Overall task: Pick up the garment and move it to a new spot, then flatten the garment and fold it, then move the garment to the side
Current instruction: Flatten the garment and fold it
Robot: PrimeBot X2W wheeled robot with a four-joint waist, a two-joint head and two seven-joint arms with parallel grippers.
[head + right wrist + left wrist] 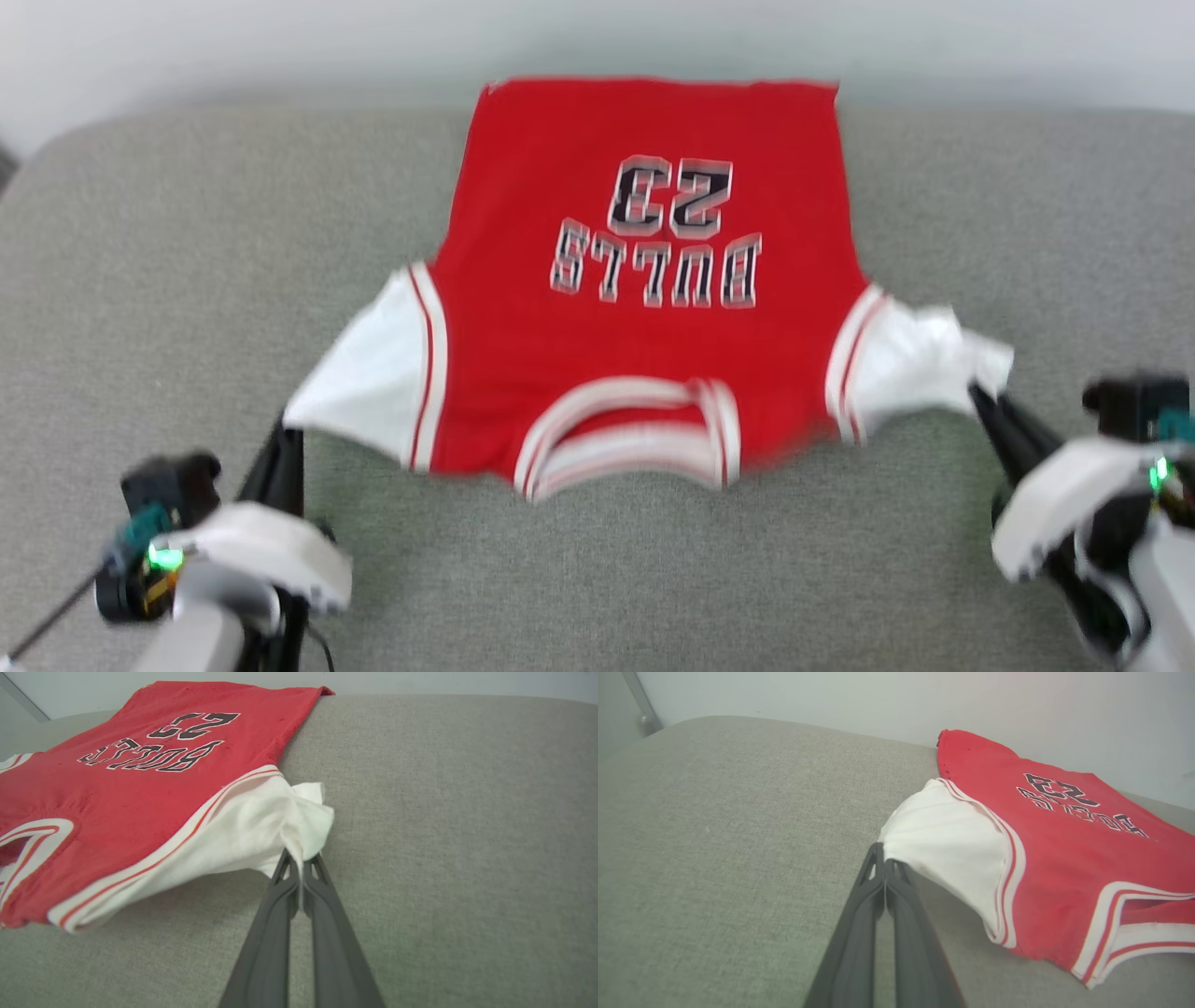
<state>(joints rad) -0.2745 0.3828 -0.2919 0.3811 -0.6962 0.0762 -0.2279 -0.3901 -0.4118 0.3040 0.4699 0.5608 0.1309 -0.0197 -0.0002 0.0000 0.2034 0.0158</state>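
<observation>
**While both pincers grip a sleeve, the jersey lies spread near the far edge**

Though the head view is blurred, the garment (644, 373) can be seen lying print-up on the grey fabric surface (187, 280). Its collar is toward the robot and its hem is at the far edge, below the pale wall (597, 37). The "BULLS 23" print reads upside down from here. The left pincer (285, 434) meets the tip of the left white sleeve (364, 373), and the right pincer (980, 397) meets the bunched tip of the right white sleeve (920, 359). Wide bare fabric lies to either side of the jersey and in front of the collar. Behind the hem there is little or none, and the hem may just overhang that edge.

In the left wrist view, the left pincer (883, 858) has its two dark fingers pressed together on the corner of the white sleeve. The sleeve is drawn out taut and slightly lifted, with shadow beneath it. Bare surface runs to a rounded corner at the upper left.

In the right wrist view, the right pincer (301, 861) is closed on a crumpled fold of the other sleeve, and a strip of white cloth shows between the fingers. The red body of the garment (140, 788) lies flat to the left, and its side edge runs straight to the far rim. Bare surface stretches to the right.
</observation>
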